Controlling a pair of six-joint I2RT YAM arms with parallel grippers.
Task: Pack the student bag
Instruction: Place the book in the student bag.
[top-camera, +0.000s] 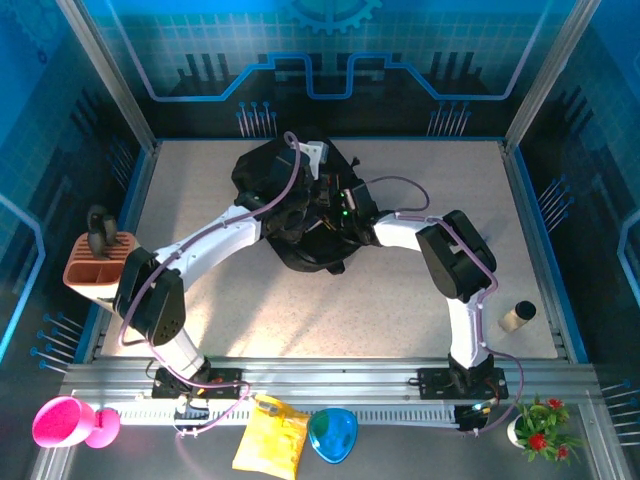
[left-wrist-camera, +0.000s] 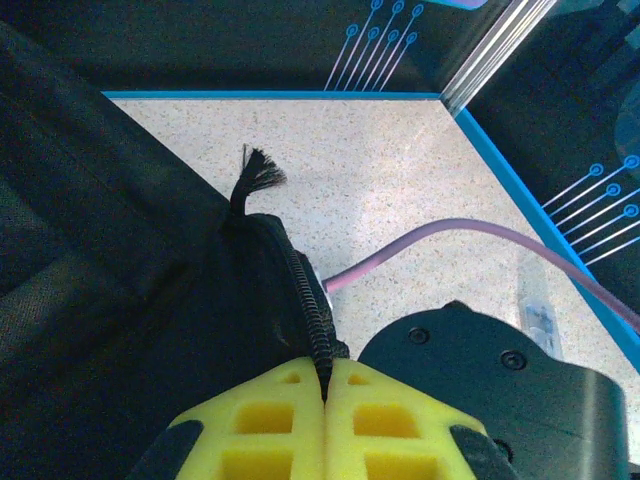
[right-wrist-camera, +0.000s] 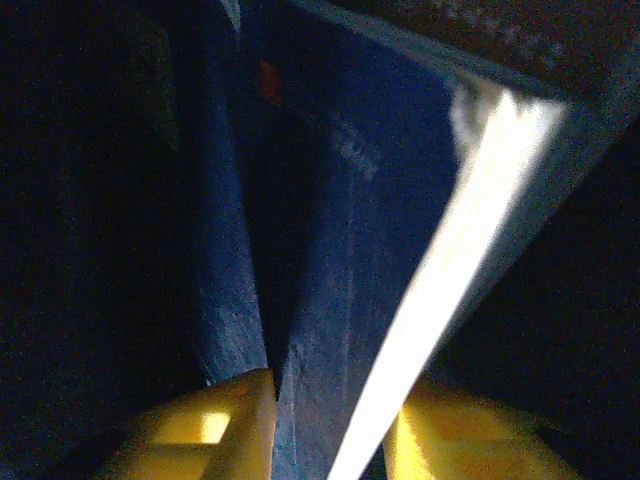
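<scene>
The student bag (top-camera: 300, 235), a large black soft backpack, lies at the middle back of the table. My left gripper (top-camera: 318, 170) is at the bag's top rim. In the left wrist view its yellow fingers (left-wrist-camera: 325, 365) are shut on the zipper edge (left-wrist-camera: 312, 310) of the black fabric (left-wrist-camera: 120, 300). My right gripper (top-camera: 332, 202) reaches into the bag's opening. In the right wrist view, in the dark interior, a blue book (right-wrist-camera: 330, 250) with a bright white page edge stands tilted between the parted fingers (right-wrist-camera: 335, 385). It touches the left finger, with a dark sliver beside the right one.
A terracotta holder (top-camera: 95, 262) stands at the table's left edge and a small tan roll (top-camera: 518, 316) near the right edge. On the front rail lie a pink object (top-camera: 65, 422), a yellow pouch (top-camera: 270, 437), a blue-green piece (top-camera: 332, 434) and a flower pot (top-camera: 540, 425).
</scene>
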